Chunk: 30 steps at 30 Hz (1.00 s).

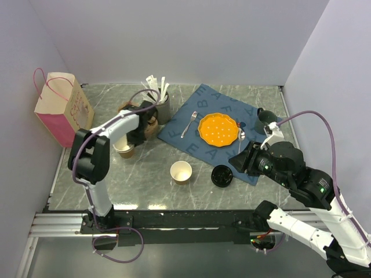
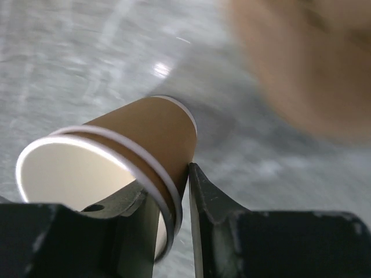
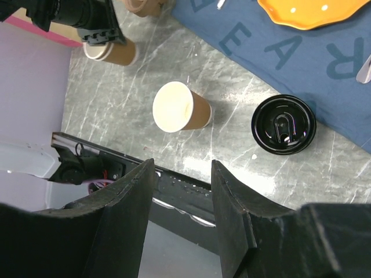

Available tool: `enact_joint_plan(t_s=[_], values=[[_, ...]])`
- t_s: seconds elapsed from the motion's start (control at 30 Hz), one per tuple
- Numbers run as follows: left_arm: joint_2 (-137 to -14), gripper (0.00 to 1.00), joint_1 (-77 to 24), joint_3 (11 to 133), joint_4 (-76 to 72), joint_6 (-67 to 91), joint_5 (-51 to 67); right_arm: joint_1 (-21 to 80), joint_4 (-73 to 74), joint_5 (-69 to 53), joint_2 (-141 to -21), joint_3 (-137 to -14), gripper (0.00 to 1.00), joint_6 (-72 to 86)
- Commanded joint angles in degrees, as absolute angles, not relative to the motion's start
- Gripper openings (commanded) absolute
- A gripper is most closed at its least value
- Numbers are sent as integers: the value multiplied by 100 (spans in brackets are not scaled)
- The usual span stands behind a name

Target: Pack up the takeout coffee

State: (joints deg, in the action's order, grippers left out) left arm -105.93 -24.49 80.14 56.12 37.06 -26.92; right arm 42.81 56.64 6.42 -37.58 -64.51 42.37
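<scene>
Grey marbled worktop point(image 1: 145, 185) carries a blue lettered cloth point(image 1: 185, 136). At its far right corner stands a dark green mug with a handle. My left fingers point(image 2: 196, 176) pinch the rim of nested lidless cups point(image 2: 151, 130). My right fingers point(image 3: 223, 185) hang spread and empty near a loose black lid point(image 3: 283, 124).

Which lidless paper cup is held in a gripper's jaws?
The left cup, near the pink bag: the left gripper pinches its rim. The other cup stands free mid-table, beside the black lid.
</scene>
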Motion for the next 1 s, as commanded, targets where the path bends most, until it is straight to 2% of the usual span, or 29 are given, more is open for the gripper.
enact_joint_plan(t_s=[0.0, 0.13, 0.27, 0.6, 0.67, 0.73, 0.8, 0.9, 0.97], values=[[-10398, 31, -1777, 7683, 5415, 3525, -2909, 4263, 5537, 703, -3771, -6645, 51, 4175], [-10204, 32, -1249, 7409, 5186, 3305, -2971, 4271, 5659, 755, -3753, -6732, 52, 4140], [-10099, 34, -1160, 7418, 5203, 3278, -3023, 4263, 5713, 809, -3762, -6776, 52, 4043], [-9572, 57, -1169, 8217, 5860, 3409, -2935, 4263, 5493, 686, -4192, -6917, 53, 3859], [-9519, 59, -1169, 8322, 5994, 3506, -2962, 4271, 5467, 659, -4227, -6926, 53, 3858], [-9326, 63, -1186, 8437, 6055, 3533, -2664, 4263, 5467, 659, -4236, -6882, 53, 3867], [-9089, 71, -1309, 8735, 6117, 3507, -2358, 4263, 5510, 694, -4315, -6847, 54, 3806], [-8720, 99, -1746, 9105, 5889, 3236, -2057, 4271, 5912, 1183, -4648, -6978, 54, 3525], [-8457, 97, -2064, 9202, 5635, 3103, -1943, 4245, 6064, 1405, -4964, -7022, 54, 3341]])
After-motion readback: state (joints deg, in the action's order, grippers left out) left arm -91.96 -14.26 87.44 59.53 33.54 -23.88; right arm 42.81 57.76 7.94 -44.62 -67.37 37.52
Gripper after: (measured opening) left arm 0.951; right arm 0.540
